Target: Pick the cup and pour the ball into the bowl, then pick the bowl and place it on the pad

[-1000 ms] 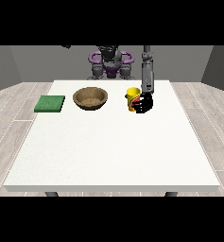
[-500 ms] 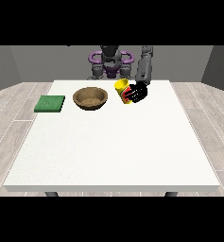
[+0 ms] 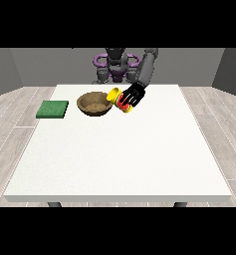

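White table — grey plank floor around it.

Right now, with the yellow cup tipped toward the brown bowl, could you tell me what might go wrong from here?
The yellow cup, held by the black hand at the view's right, has its mouth at the rim of the brown wooden bowl, not over its middle, so the ball could land on the white table. The cup might also knock the bowl. The ball is not visible, so I cannot tell whether it has left the cup.

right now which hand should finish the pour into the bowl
Left, the robot's own: the hand at the view's right is curled round the cup, tilted with its mouth at the bowl rim. No other hand shows.
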You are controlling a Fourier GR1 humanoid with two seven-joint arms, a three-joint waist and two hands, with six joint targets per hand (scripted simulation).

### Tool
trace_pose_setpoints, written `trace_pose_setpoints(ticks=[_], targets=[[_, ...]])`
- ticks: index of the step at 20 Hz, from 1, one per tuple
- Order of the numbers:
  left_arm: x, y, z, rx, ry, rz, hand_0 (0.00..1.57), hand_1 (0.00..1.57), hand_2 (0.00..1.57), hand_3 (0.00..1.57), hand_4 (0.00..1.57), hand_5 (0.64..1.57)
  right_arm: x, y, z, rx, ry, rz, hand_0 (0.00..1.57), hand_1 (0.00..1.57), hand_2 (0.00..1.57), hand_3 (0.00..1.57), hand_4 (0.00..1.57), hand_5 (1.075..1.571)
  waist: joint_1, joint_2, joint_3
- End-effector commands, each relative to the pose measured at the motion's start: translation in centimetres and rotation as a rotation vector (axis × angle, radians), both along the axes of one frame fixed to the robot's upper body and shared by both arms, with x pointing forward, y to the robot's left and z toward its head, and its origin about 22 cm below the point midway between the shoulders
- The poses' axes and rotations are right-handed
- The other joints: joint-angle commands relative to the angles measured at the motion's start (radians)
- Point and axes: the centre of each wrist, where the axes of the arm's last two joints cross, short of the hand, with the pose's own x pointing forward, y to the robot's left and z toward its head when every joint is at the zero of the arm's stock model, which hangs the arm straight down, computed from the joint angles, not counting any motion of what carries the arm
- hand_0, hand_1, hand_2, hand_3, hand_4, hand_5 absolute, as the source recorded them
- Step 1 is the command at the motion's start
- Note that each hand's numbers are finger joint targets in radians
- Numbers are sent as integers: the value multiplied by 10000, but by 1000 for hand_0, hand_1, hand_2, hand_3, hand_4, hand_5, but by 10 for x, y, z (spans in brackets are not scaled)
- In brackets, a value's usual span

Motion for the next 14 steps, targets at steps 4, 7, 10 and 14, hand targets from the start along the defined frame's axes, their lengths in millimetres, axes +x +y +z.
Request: trace_pose_setpoints(ticks=[4,7,10,14], targets=[[16,-21,22,2071,-565,807,1358,1358,1571,1571,843,1566,14,-15,-14,72,11,-238,0,0,0,0,338,1562,232,129,6],[16,-27,15,3776,-913,1020,1380,1380,1571,1571,853,1559,16,7,-4,-39,232,-110,0,0,0,0,338,1565,69,-182,7],[21,-44,19,5346,-1028,1019,1352,1352,1571,1571,857,1548,25,10,-19,-15,634,69,0,0,0,0,360,1564,56,-445,22],[10,-87,-5,7168,-166,202,1326,1326,1433,1427,979,1480,29,9,-40,-119,1281,-62,0,0,0,0,378,1565,253,-960,18]])
